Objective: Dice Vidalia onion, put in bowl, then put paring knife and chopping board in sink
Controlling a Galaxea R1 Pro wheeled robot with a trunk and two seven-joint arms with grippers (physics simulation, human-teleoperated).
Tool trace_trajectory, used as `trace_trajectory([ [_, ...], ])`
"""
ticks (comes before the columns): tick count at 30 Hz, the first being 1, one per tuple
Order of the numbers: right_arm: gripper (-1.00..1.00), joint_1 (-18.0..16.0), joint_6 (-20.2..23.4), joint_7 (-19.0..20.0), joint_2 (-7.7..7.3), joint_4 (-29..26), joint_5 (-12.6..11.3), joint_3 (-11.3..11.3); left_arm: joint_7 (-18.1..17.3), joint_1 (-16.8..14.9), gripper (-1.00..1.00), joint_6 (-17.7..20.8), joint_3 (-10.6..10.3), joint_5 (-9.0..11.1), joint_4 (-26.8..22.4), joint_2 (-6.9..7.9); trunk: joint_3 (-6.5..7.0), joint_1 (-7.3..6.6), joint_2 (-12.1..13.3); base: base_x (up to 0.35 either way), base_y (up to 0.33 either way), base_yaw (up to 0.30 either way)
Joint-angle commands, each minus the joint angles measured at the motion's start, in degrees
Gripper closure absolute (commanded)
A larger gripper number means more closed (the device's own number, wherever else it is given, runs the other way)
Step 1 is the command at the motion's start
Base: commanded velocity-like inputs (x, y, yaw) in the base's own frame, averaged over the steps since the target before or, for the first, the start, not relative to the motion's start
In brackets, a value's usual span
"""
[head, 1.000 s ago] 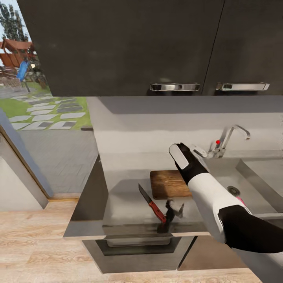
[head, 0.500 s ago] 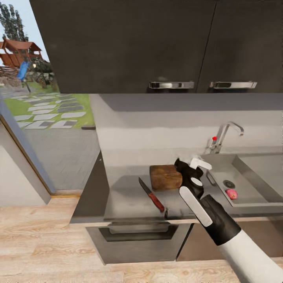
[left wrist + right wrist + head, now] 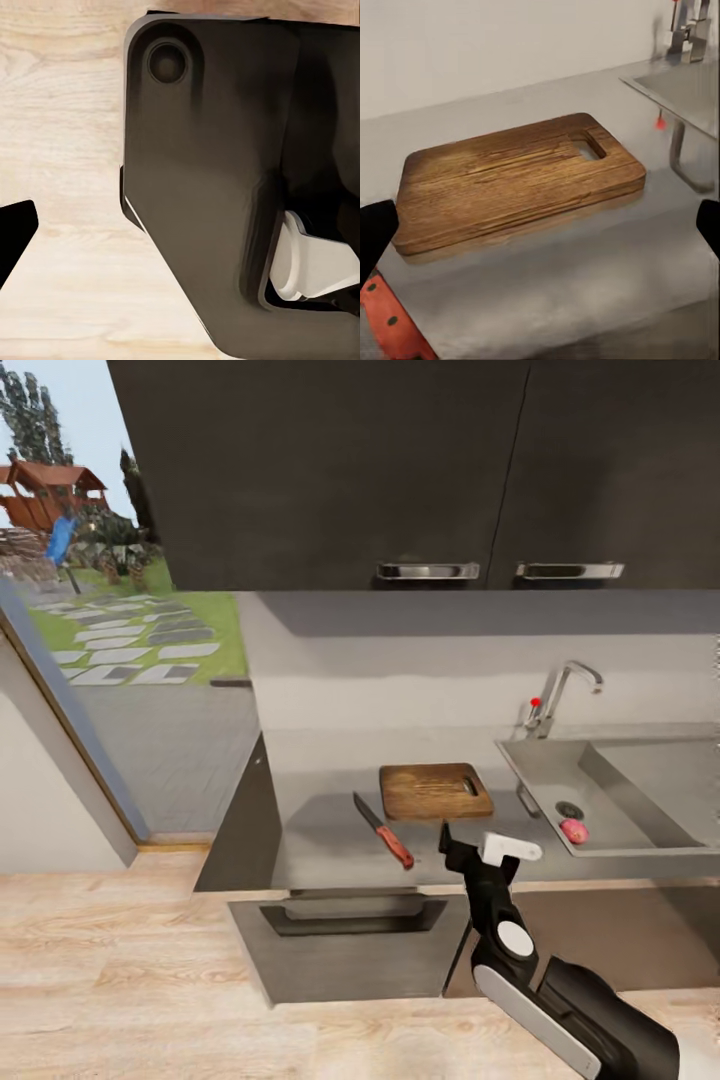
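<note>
Where the head view's left third opens onto a garden path (image 3: 130, 650) and wooden floor (image 3: 110, 980), nothing of the task lies. Moving right, one countertop (image 3: 330, 840) carries one paring knife (image 3: 384, 832), lying flat with its dark blade toward the wall and its red handle toward the front edge, just left of one chopping board (image 3: 434, 791); knife and board sit close but apart. The board lies flat, its handle slot at the right end. In the right wrist view the same board (image 3: 521, 180) has bare counter in front of it, and the knife's red handle (image 3: 390, 326) shows at the lower left corner. Below the board's right corner, the right gripper (image 3: 478, 848) hangs at the counter's front edge, its fingers spread, pinching nothing. Two dark cabinet doors (image 3: 420, 470) with two chrome handles fill the upper centre. Right again, one sink (image 3: 640, 795) with one faucet (image 3: 562, 695) holds one pinkish onion (image 3: 574, 831) near the drain. Whether the left gripper is spread or pressed together cannot be told from the left wrist view. No writing is legible.
</note>
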Motion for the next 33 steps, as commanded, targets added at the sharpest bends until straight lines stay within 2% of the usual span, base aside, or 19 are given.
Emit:
trace_trajectory([
  [1, -1.0, -0.1, -0.7, -0.7, -0.1, -0.1, -0.4, 0.6, 0.0, 0.0, -1.0, -0.1, 0.0, 0.4, -0.1, -0.01, -0.11, 0.0, -0.1, -0.327, 0.0, 0.0],
  [7, -1.0, -0.1, -1.0, -1.5, -0.19, 0.0, -0.5, 1.4, 0.0, 0.0, -1.0, -0.1, 0.0, 0.4, -0.1, -0.01, -0.11, 0.0, -0.1, -0.338, 0.0, 0.0],
  [10, -1.0, -0.1, -1.0, -1.6, -0.19, 0.0, -0.5, 2.5, 0.0, 0.0, -1.0, -0.1, 0.0, 0.4, -0.1, -0.01, -0.11, 0.0, -0.1, -0.342, 0.0, 0.0],
  [13, -1.0, -0.1, -1.3, -1.7, -0.19, 0.0, -0.5, 4.5, 0.0, 0.0, -1.0, -0.1, 0.0, 0.4, -0.1, -0.01, -0.11, 0.0, -0.1, -0.342, 0.0, 0.0],
  [18, -1.0, -0.1, -2.7, -1.8, -0.26, 0.1, -0.6, 5.2, 0.0, 0.0, -1.0, -0.1, 0.0, 0.4, -0.1, -0.01, -0.11, 0.0, -0.1, -0.342, 0.0, 0.0],
  [20, -1.0, -0.1, -2.9, -1.8, -0.27, 0.3, -0.6, 6.0, 0.0, 0.0, -1.0, -0.1, 0.0, 0.4, -0.1, -0.01, -0.11, 0.0, -0.1, -0.342, 0.0, 0.0],
  [24, -1.0, -0.1, -3.3, -2.1, -0.28, 0.8, -0.5, 9.2, 0.0, 0.0, -1.0, -0.1, 0.0, 0.4, -0.1, -0.01, -0.11, 0.0, -0.1, -0.343, 0.0, 0.0],
  [26, -1.0, -0.1, -3.8, -2.5, -0.22, 1.6, -0.5, 11.2, 0.0, 0.0, -1.0, -0.1, 0.1, 0.4, -0.1, -0.01, -0.11, 0.0, -0.1, -0.342, 0.0, 0.0],
  [29, -1.0, -0.1, -5.9, -2.9, 0.4, 8.8, -1.0, 18.2, 0.0, 0.0, -1.0, -0.1, 0.1, 0.4, -0.1, -0.01, -0.11, 0.0, -0.1, -0.188, 0.0, 0.0],
  [30, -1.0, -0.1, -6.5, -2.9, 0.57, 10.2, -1.4, 19.3, 0.0, 0.0, -1.0, -0.1, 0.1, 0.4, -0.1, -0.01, -0.11, 0.0, -0.1, -0.085, 0.0, 0.0],
  [31, -1.0, -0.1, -7.9, -2.8, 1.04, 13.0, -2.4, 21.4, 0.0, 0.0, -1.0, -0.1, 0.1, 0.4, -0.1, -0.01, -0.11, 0.0, -0.1, -0.055, 0.0, 0.0],
  [32, -1.0, 0.0, -12.6, -2.0, 3.22, 20.5, -7.0, 28.4, 0.1, 0.0, -1.0, -0.1, 0.1, 0.4, -0.1, -0.06, -0.11, 0.0, -0.1, -0.018, 0.0, 0.0],
  [33, -1.0, 0.0, -13.5, -1.7, 3.75, 22.0, -8.1, 30.0, 0.1, 0.0, -1.0, -0.1, 0.1, 0.4, -0.1, -0.07, -0.11, 0.0, -0.1, -0.014, 0.0, 0.0],
])
